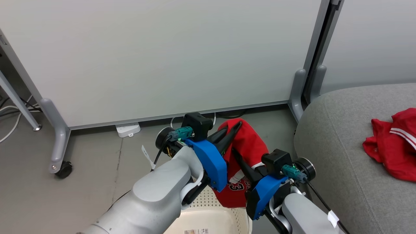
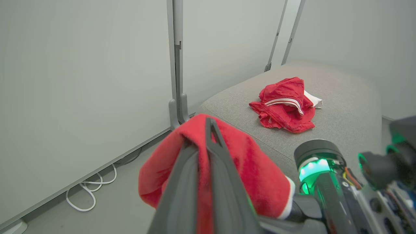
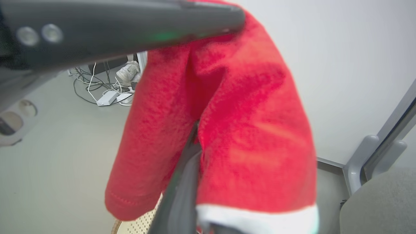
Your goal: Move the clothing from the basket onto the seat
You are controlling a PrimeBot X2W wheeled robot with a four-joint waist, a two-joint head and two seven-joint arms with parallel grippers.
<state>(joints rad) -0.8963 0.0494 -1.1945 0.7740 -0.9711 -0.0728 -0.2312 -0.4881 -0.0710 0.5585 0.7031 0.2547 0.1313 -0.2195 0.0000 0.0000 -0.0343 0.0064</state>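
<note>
Now the left gripper (image 1: 236, 127) and right gripper (image 1: 234, 153) each clamp the red jersey (image 1: 250, 143), basket (image 1: 208, 200) beneath them, seat (image 1: 331, 146) to their right.

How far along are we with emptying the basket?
Done: one red garment lies on the seat. In hand: left gripper and right gripper hold the jersey above the basket. Left: carry it to the seat; much of the basket's inside is hidden.
</note>
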